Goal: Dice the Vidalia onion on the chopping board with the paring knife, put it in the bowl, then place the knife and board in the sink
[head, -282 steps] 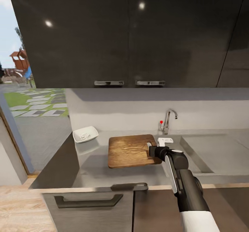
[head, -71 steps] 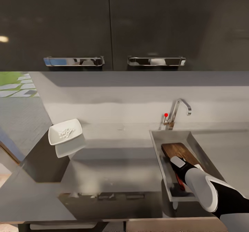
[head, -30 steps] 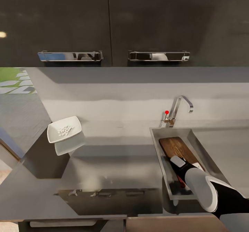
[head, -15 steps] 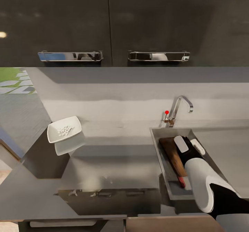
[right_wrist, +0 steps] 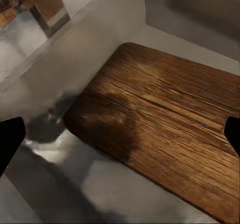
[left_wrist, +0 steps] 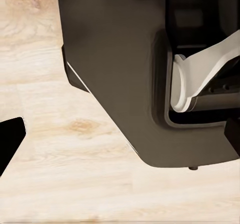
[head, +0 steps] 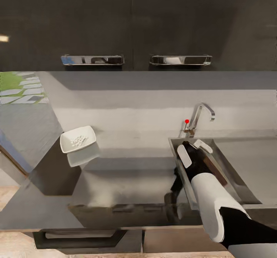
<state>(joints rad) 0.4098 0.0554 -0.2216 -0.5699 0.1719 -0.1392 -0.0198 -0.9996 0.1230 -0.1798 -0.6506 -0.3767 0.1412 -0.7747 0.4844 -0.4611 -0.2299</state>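
Our right gripper (head: 194, 151), jaws spread and empty, hovers above the dark brown wooden chopping board (right_wrist: 165, 124) resting in the grey steel sink (head: 231, 173) for washing.

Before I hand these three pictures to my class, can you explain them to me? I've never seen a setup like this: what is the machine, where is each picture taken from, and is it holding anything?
These are simulator renders of a wheeled robot with two arms. The head view looks down from the robot's head at a kitchen: a grey countertop, a white bowl holding small white onion dice, and a steel sink with a tap. The right gripper hangs open over the sink, holding nothing.

The right wrist view comes from a camera near that gripper; it looks down at the brown chopping board lying in the sink.

The left wrist view comes from the other arm's camera, showing a pale wooden floor and dark robot parts.
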